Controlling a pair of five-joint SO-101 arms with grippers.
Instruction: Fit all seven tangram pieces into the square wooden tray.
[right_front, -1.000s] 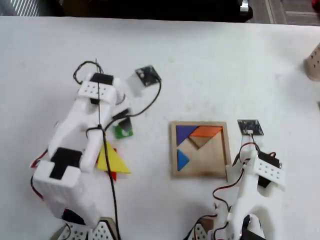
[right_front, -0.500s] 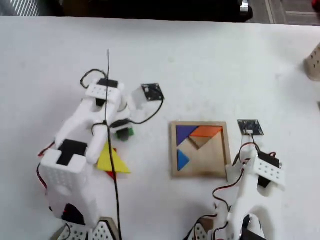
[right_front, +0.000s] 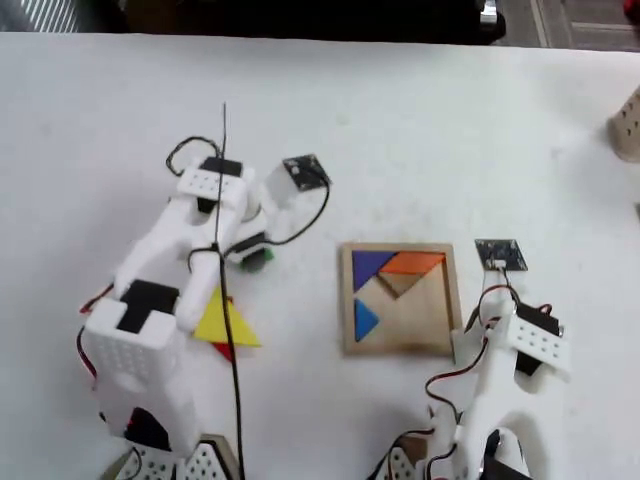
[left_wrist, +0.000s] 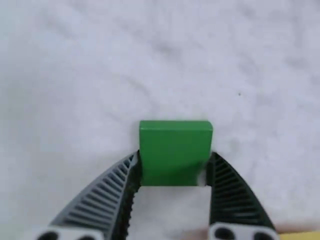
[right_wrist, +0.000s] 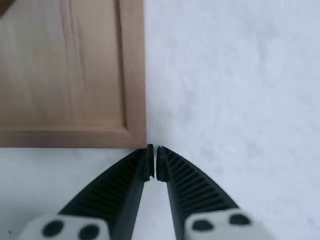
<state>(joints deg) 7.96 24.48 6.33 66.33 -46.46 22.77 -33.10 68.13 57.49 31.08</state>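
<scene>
Tray (right_front: 346, 300) sits on the white surface (right_front: 420, 130), right of centre and near the arms. The high view shows four pieces inside it: a purple triangle (right_front: 368, 264) in the far left corner, an orange piece (right_front: 414, 262) touching it along the far edge, a brown triangle just nearer than the orange one, and a blue triangle (right_front: 364, 318) against the left wall, nearer. The rest of the tray floor is bare wood.

Well to the left of the tray, the left gripper (right_front: 250, 252) is largely hidden under its own wrist in the high view, with just a bit of the green piece (right_front: 257, 259) peeking out. The left wrist view gives the detail: the left gripper (left_wrist: 172, 161) has its fingers (left_wrist: 125, 172) clamped on the two sides of the green piece (left_wrist: 174, 150), which juts out past the tips. Whether the piece touches the surface I cannot tell.

Near that arm lie a yellow triangle (right_front: 226, 322) and, partly under it, a red piece (right_front: 226, 350).

The right wrist view shows the right gripper (right_wrist: 152, 162) with fingers (right_wrist: 175, 175) pressed together on nothing, tips just beside the tray's (right_wrist: 132, 70) near right corner. In the high view the right arm (right_front: 520, 345) covers that spot.
</scene>
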